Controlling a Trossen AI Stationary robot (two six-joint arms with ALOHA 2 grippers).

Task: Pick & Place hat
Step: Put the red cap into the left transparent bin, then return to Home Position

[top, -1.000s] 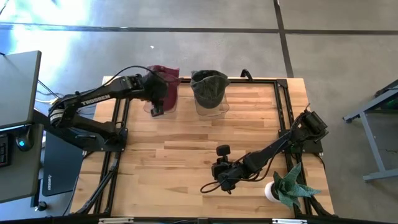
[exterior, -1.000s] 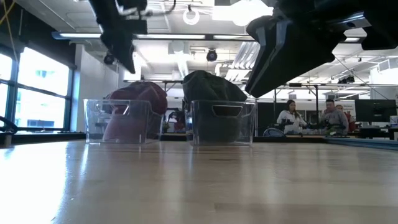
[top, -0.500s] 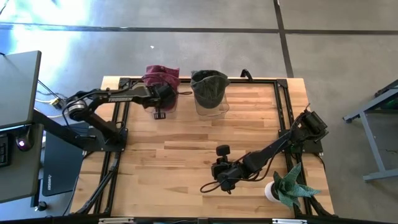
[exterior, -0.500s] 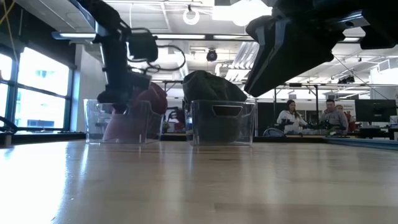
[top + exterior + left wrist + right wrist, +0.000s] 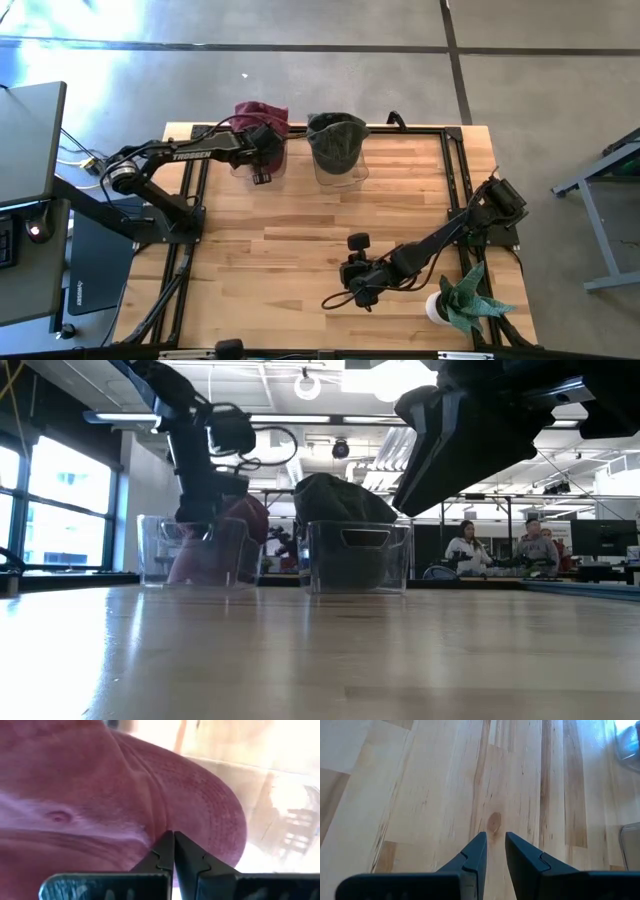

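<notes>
A: Check the left gripper [image 5: 173,851] first. Can you see what its fingers [image 5: 156,857] have?

B: You see them pressed together, tips against the red hat [image 5: 125,795]. Whether cloth is pinched between them, you cannot tell; the hat fills much of the left wrist view, with wood and clear bin at the right.

A: Where does the hat sit?

B: In the left clear bin [image 5: 190,552] at the bench's far edge. The left arm covers part of it from above; much of the red crown still shows.

A: Surface, room?

B: Pale wood bench [image 5: 300,250] in a black frame, concrete floor around. Behind, an open office with seated people [image 5: 468,548].

A: Neighbours, obstructions?

B: Just beside: a second bin [image 5: 358,557] holding a dark green hat [image 5: 335,138]. A potted plant [image 5: 462,300] stands at your near right corner. The right gripper [image 5: 493,851] hovers over bare wood, fingers slightly apart, holding nothing. Its arm blocks the low view's upper right.
</notes>
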